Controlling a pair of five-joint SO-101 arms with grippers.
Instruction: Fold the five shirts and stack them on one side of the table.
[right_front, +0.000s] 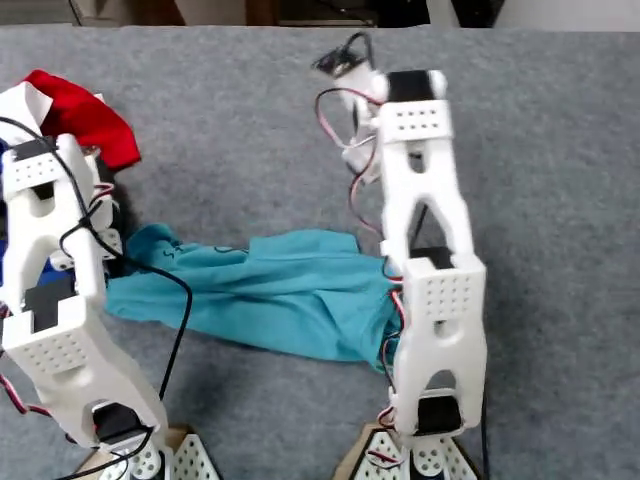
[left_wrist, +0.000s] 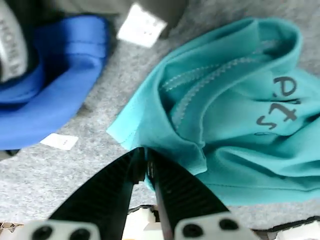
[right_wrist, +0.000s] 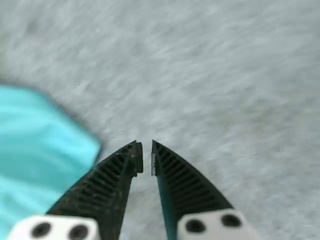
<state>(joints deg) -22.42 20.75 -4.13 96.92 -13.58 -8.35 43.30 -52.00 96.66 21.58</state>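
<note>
I judged the job barely begun: nothing I could see was folded, and no stack stood on either side of the surface (right_front: 560, 180). The teal shirt (right_front: 290, 290) lay rumpled in the middle, between my two arms, loosely spread and creased over itself. A red shirt (right_front: 85, 120) sat bunched at the far corner on my left, and a blue shirt (left_wrist: 55, 100) lay heaped just beside the teal one's end. I could make out at least one more of the five, a dark grey-olive shirt beside the blue one. The teal shirt's long axis ran side to side across the surface, from my left arm towards my right, slanting a little nearer my base at the right end. Curved stitching near my left hand (left_wrist: 146, 162) suggested the neck pointed that way, though the folds were too muddled for me to be sure. That hand was pinched closed on the hem at the shirt's left end, with cloth caught between the tips. My right hand (right_wrist: 147, 157) was only a crack open and held nothing, poised over bare surface just beside the teal shirt's edge
</note>
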